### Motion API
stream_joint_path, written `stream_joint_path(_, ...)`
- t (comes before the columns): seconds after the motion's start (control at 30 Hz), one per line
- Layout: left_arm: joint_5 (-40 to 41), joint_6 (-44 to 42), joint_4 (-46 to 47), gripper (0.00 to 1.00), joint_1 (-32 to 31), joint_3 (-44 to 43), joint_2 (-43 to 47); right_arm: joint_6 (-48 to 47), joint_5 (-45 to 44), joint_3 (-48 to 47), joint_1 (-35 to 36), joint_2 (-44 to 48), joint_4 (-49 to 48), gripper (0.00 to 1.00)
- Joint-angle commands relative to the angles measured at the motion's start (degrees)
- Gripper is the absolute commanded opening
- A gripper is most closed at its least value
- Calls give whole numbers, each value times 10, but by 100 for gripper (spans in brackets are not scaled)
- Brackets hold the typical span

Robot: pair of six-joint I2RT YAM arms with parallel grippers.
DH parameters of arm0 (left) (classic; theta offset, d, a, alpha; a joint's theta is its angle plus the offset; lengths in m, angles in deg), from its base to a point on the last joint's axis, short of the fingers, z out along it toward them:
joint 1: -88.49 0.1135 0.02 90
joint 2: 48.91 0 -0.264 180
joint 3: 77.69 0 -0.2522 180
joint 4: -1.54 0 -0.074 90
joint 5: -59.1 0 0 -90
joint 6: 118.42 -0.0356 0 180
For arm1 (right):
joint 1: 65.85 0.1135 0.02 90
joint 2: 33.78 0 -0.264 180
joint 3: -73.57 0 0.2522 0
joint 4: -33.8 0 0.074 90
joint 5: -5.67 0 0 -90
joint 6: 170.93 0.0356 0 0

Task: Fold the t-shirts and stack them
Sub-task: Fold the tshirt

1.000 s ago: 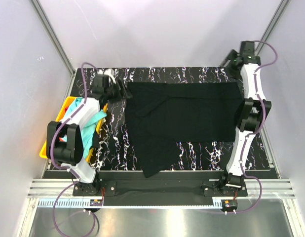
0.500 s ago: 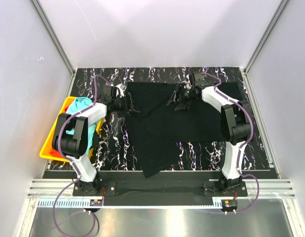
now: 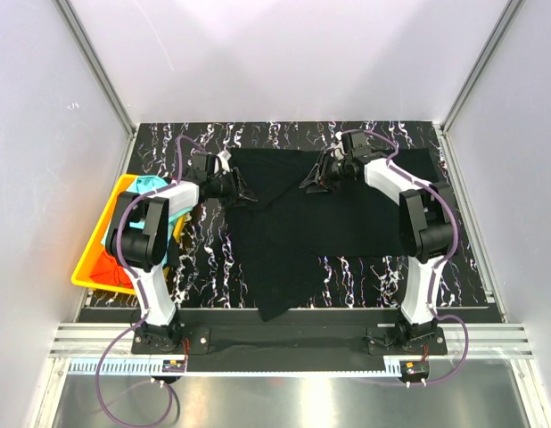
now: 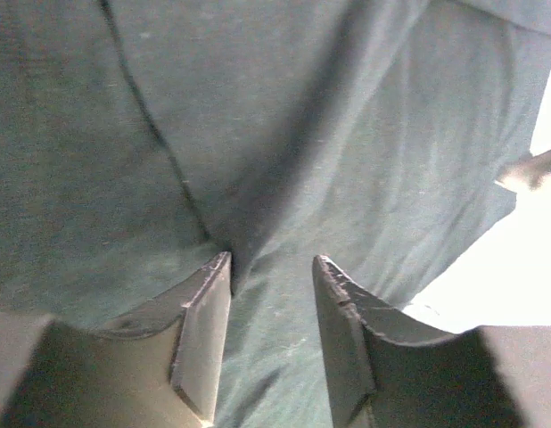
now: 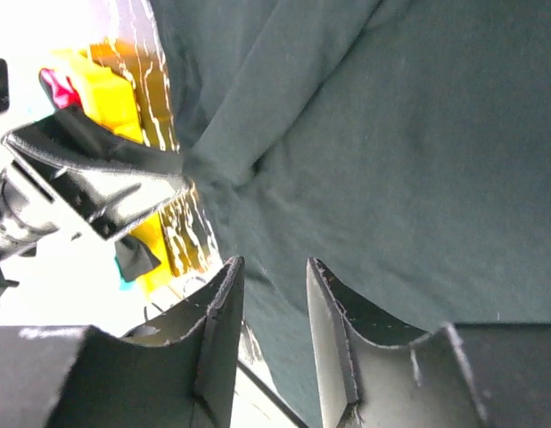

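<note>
Top: black t-shirt [image 3: 347, 209] spread on the marbled table [image 3: 204, 259], with left gripper [image 3: 238, 190] down on its far part and right gripper still above it; the yellow bin [image 3: 88, 267] at left holds a turquoise t-shirt [image 3: 151, 185] and an orange-red t-shirt [image 3: 104, 265]. Left wrist: jaws narrow but apart, astride a cloth ridge. Right wrist: jaws also narrowly apart over a pleat, with the left gripper and bin beyond.

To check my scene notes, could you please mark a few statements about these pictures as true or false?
1. The black shirt lies on the table. True.
2. The yellow bin sits at the right side. False: it is at the left edge.
3. The left gripper and the right gripper are both over the black shirt. True.
4. The bin holds nothing. False: it holds turquoise cloth and red cloth.
</note>
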Motion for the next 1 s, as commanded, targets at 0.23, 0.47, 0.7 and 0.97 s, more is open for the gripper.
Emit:
stream_joint_path(0.23,-44,53,54,5,5,-26,12,81,12,-62,0,-79,-63,26)
stream_joint_path(0.47,-45,89,84,0,13,-75,-7,117,19,-86,2,-130,-84,0)
stream_joint_path(0.7,-56,116,115,0,25,-108,-44,152,13,-108,9,-161,-98,0)
stream_joint_path(0.97,-81,127,131,0,36,-155,-97,216,24,-117,22,-200,-159,0)
